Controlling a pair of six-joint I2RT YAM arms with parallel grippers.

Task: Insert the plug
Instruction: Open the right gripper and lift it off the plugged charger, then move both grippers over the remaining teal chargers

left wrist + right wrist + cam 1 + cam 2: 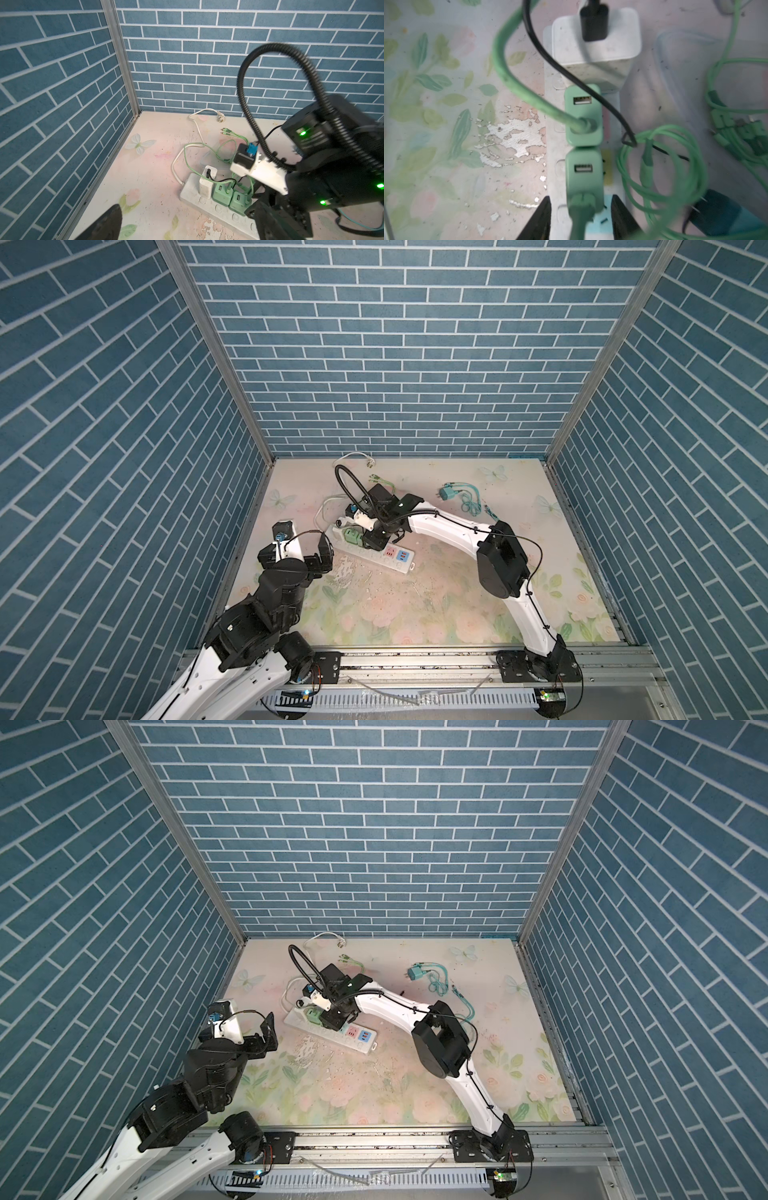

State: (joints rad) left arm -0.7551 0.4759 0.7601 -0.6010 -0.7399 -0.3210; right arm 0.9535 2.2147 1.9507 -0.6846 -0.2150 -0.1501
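Holds the left fingers (104,224) spread wide and empty at 9 o'clock on the edge of the floral-printed bench (415,614), that arm folded back on itself. Reaches the right arm in from 5 o'clock, forearm stretched low over the bench, wrist pitched steeply down above the long white plastic power strip (552,145) lying toward 9 o'clock of centre. Straddles the mint-green cube-shaped plastic charger plug (583,172) with the right fingers (539,220), parted narrowly, a slim gap on either side, gripping nothing. Finds that plug upright in the strip, hard against a second mint-green charger (582,116), beside a white square charger block (596,41). Reads as the letting-go step, insertion apparently done. Calls next for a straight lift away, wary of the thick green lead (579,214) rising from the plug's top between the fingers and of the green cable (646,164) coiled just beside the strip. Leaves, farther back, a teal plug with tangled cord (446,492) loose at 1 o'clock and a white cord end (368,464) at 11 o'clock by the far wall.
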